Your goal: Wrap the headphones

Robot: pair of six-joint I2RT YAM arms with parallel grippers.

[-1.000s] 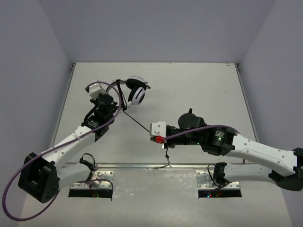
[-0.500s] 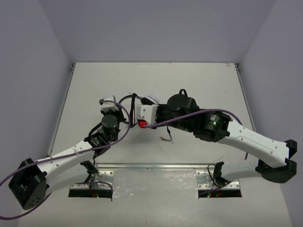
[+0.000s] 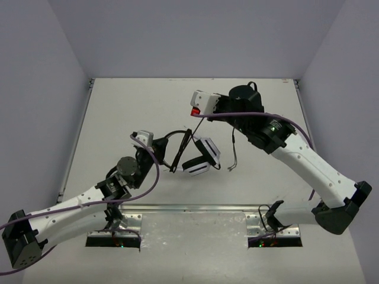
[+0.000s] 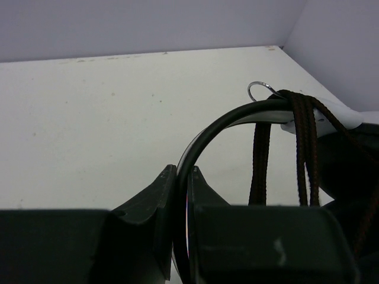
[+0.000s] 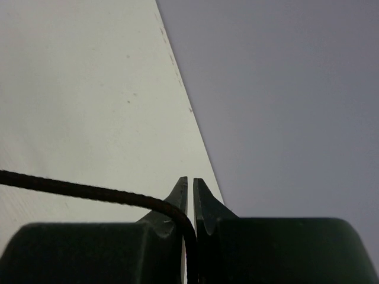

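Observation:
The headphones (image 3: 200, 158) hang above the table's middle, white earcups to the right, black headband (image 3: 173, 134) to the left. My left gripper (image 3: 157, 144) is shut on the headband, seen in the left wrist view (image 4: 204, 139) between the fingers. Black cable loops (image 4: 303, 136) lie wrapped over the headband near the earcup (image 4: 349, 117). My right gripper (image 3: 201, 115) is raised farther back and is shut on the thin black cable (image 5: 89, 190), which runs taut down to the headband (image 3: 188, 135). The cable's loose end (image 3: 231, 155) dangles under the right arm.
The grey walls close the table (image 3: 118, 112) on the left, back and right. The metal mounting rail (image 3: 183, 208) runs along the near edge. Purple robot cables (image 3: 151, 177) loop along both arms.
My right gripper has swung from the table's middle up and back with the cable. My left gripper has brought the headphones nearer and to the right, and they have turned.

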